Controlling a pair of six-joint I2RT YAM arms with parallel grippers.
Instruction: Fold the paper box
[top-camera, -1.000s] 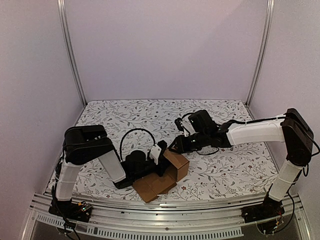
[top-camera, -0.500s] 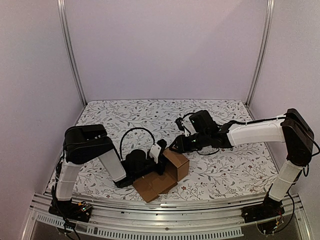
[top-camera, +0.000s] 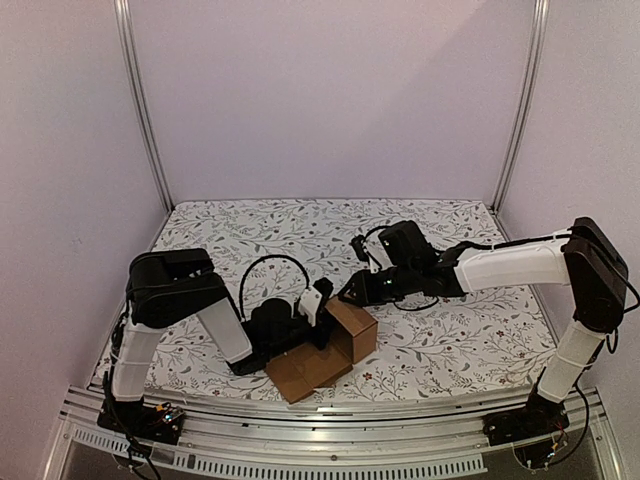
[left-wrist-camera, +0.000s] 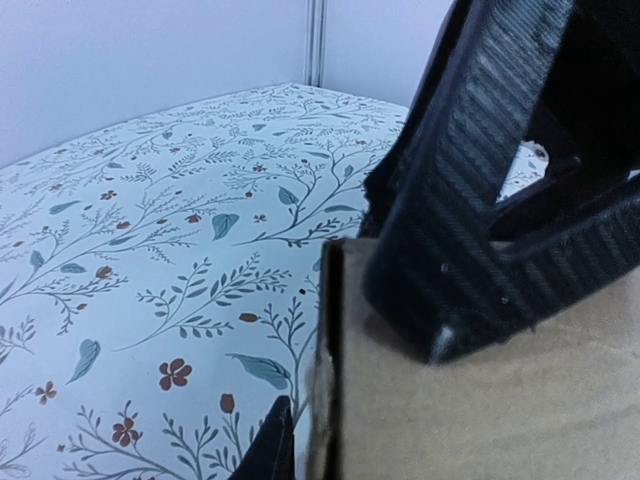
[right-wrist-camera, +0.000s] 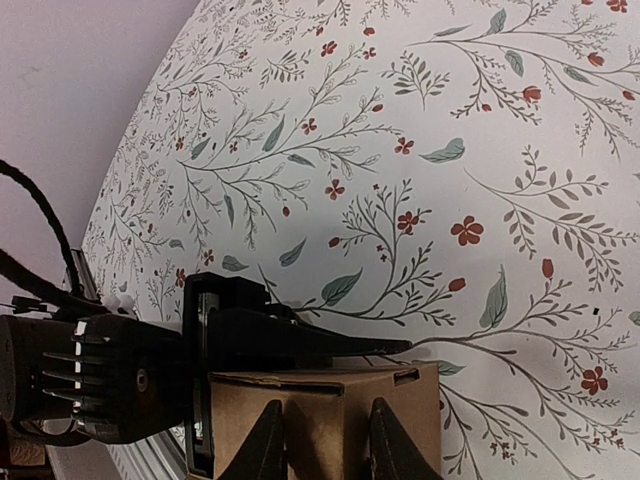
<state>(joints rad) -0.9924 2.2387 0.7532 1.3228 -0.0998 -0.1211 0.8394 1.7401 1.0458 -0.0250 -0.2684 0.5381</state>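
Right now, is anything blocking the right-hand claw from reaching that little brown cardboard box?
Nothing visible does. The right gripper is right at the far edge of the brown cardboard box, jaws apart, with part of the box between them. The black left gripper straddles one box wall, off to the side.

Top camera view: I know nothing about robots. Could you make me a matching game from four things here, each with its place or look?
Things:
1. paper box
2. left gripper
3. right gripper
4. table cover

Descriptions:
a. fingers apart, at the box's far corner
b. white, printed with leaves and flowers
c. brown cardboard, partly folded up
d. fingers on either side of a box wall

Pairs: 1-c, 2-d, 3-a, 4-b
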